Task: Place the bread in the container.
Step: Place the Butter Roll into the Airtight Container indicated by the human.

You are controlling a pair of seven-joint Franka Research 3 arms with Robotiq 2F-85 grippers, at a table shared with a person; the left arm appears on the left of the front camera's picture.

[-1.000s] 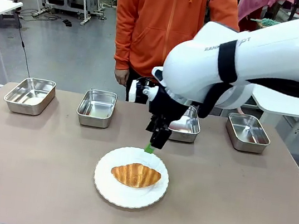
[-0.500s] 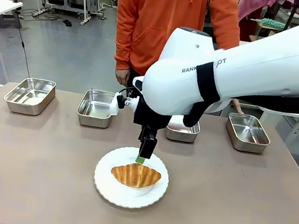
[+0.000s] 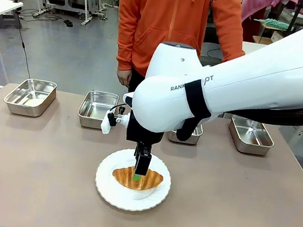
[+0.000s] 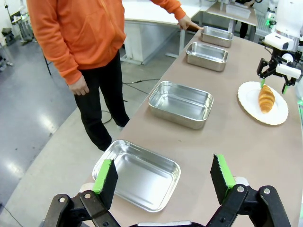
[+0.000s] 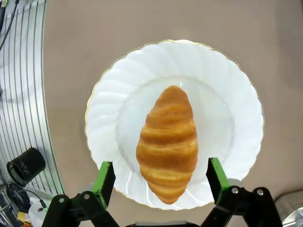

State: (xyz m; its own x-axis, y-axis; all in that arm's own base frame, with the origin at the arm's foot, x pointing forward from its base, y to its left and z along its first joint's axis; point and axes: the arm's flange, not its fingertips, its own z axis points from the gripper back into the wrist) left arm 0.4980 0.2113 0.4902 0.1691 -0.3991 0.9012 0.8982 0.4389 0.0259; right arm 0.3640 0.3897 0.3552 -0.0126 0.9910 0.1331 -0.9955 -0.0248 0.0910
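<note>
The bread [image 3: 121,176], a golden-brown croissant, lies on a white scalloped plate [image 3: 107,191] at the table's front middle. My right gripper [image 3: 138,175] hangs open straight over it, one finger on each side of the bread [image 5: 168,142] in the right wrist view, right gripper [image 5: 160,171] not touching it. Several alike steel containers stand in a row at the far side [image 3: 97,109]. My left gripper [image 4: 163,172] is open and empty, off to the side. The left wrist view also shows the bread [image 4: 266,98] farther off.
A person in an orange hoodie [image 3: 176,26] stands at the far edge, one hand [image 4: 189,22] resting by the far containers. My right arm's white body [image 3: 176,100] hides much of one container [image 3: 195,136]. Bare tabletop lies left and right of the plate [image 5: 113,94].
My right arm has swung left and come down, bringing the open gripper from behind the plate to straddle the bread. Bread, plate and containers have not moved.
</note>
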